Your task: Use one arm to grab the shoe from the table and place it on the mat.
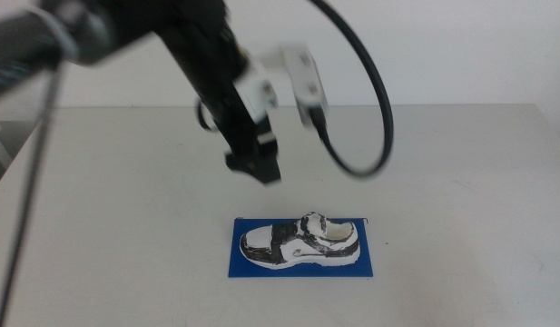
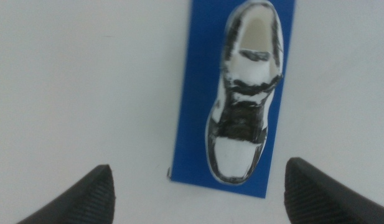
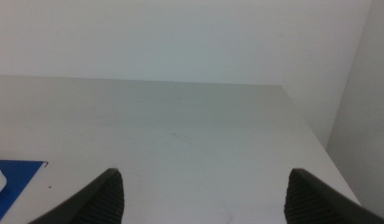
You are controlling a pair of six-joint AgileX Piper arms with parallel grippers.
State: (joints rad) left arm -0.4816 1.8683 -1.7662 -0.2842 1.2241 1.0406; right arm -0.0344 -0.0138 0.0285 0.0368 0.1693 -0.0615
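Jaws of the left gripper (image 1: 259, 169) stand apart and empty above the shoe (image 1: 300, 242), which lies flat on the mat (image 1: 243, 268) near the table's (image 1: 125, 200) front edge, seemingly released; the right gripper (image 3: 201, 196), also parted, waits aside.

no readable text (arm lettering blurred)

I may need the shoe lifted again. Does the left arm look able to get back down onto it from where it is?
Probably yes. The left gripper hangs open above the table, just behind the shoe on the mat; nothing lies between them.
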